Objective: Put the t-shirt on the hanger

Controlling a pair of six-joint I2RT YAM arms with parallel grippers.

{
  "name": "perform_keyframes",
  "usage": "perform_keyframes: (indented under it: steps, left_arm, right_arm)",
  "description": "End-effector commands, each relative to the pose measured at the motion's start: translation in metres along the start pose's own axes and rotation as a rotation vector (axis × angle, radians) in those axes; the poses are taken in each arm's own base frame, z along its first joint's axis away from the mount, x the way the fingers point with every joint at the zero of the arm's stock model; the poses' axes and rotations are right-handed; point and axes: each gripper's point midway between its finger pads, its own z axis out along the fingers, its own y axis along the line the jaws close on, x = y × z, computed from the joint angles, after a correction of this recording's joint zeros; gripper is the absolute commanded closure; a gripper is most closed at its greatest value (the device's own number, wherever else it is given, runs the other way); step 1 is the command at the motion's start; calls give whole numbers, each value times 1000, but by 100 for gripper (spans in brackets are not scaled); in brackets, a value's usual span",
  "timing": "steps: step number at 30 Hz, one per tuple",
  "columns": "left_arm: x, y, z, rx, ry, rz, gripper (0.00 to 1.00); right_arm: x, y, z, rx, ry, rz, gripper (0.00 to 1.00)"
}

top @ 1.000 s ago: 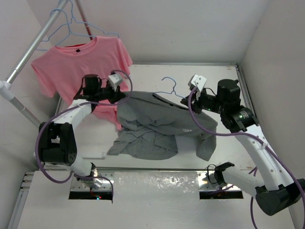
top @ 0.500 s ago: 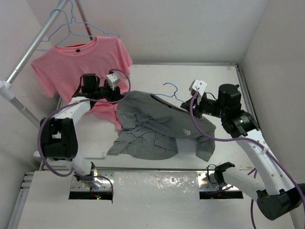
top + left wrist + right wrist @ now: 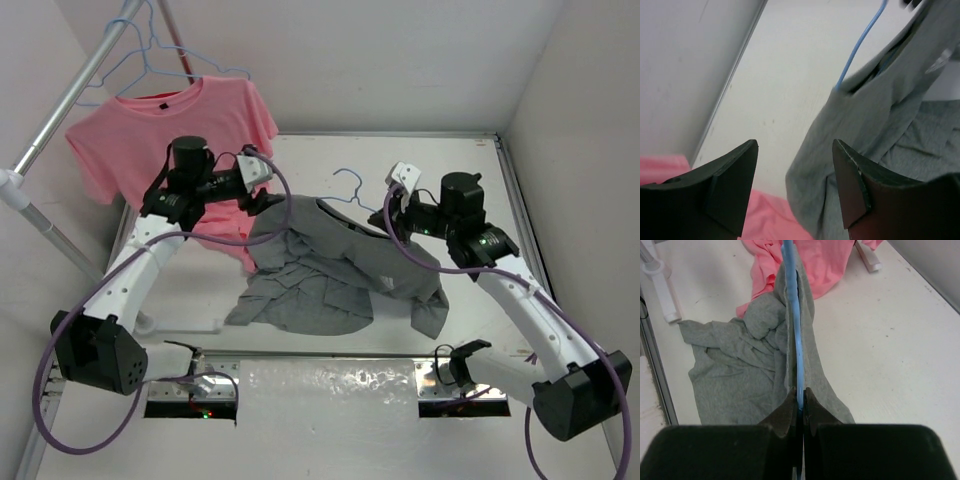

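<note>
The grey t-shirt (image 3: 325, 265) lies partly on the table, its upper part draped over the pale-blue hanger (image 3: 350, 185). The hanger's hook sticks out of the neck. My right gripper (image 3: 390, 215) is shut on the hanger wire (image 3: 792, 315) at the shirt's neck opening, seen at the right gripper (image 3: 800, 392). Cloth of the t-shirt (image 3: 740, 370) hangs to both sides. My left gripper (image 3: 263, 192) is beside a shoulder of the shirt. In the left wrist view the left gripper (image 3: 795, 150) is open, and the t-shirt (image 3: 875, 110) and hanger (image 3: 860, 45) lie beyond its jaws.
A pink t-shirt (image 3: 170, 130) hangs on a hanger from the metal rail (image 3: 70, 95) at the back left, its hem close to my left gripper. Spare hangers (image 3: 140, 45) hang on the rail. Walls enclose the table at the back and right.
My left gripper has opened and let go of the grey shirt's shoulder, and that arm has risen. My right gripper has shifted a little left with the hanger.
</note>
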Motion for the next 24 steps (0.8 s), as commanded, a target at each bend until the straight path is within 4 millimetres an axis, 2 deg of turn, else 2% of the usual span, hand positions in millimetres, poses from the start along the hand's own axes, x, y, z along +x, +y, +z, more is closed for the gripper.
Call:
perform_keyframes:
  steps: [1, 2, 3, 5, 6, 9, 10, 12, 17, 21, 24]
  left_arm:
    - [-43, -21, 11, 112, -40, 37, 41]
    - [-46, -20, 16, 126, -42, 19, 41]
    - [-65, -12, 14, 117, -66, 35, 40]
    - [-73, -11, 19, 140, -67, 16, 38]
    - [-85, -6, 17, 133, -81, 35, 37]
    - [-91, -17, 24, 178, -71, 66, 31]
    - [-87, -32, 31, 226, -51, 112, 29]
    - [-75, -48, 38, 281, -27, 153, 28]
    - [-47, -60, 48, 334, -7, 141, 28]
    - [-56, -71, 51, 414, -78, 116, 29]
    - [-48, -72, 56, 430, -68, 99, 31]
  right_arm:
    - [-19, 0, 9, -28, -73, -20, 100]
    - [-17, 0, 11, -32, -71, -18, 100]
    - [-16, 0, 13, -35, -70, -15, 100]
    - [-13, 0, 17, -49, -59, -2, 100]
    - [-13, 1, 19, -57, -59, 3, 100]
    - [-12, 4, 26, -79, -66, 6, 100]
    - [-12, 6, 29, -92, -69, 6, 100]
    - [-19, 9, 31, -110, -90, 4, 100]
    - [-24, 17, 27, -152, -103, -21, 100]
    - [-24, 25, 23, -190, -108, -37, 100]
    - [-24, 30, 21, -206, -125, -44, 100]
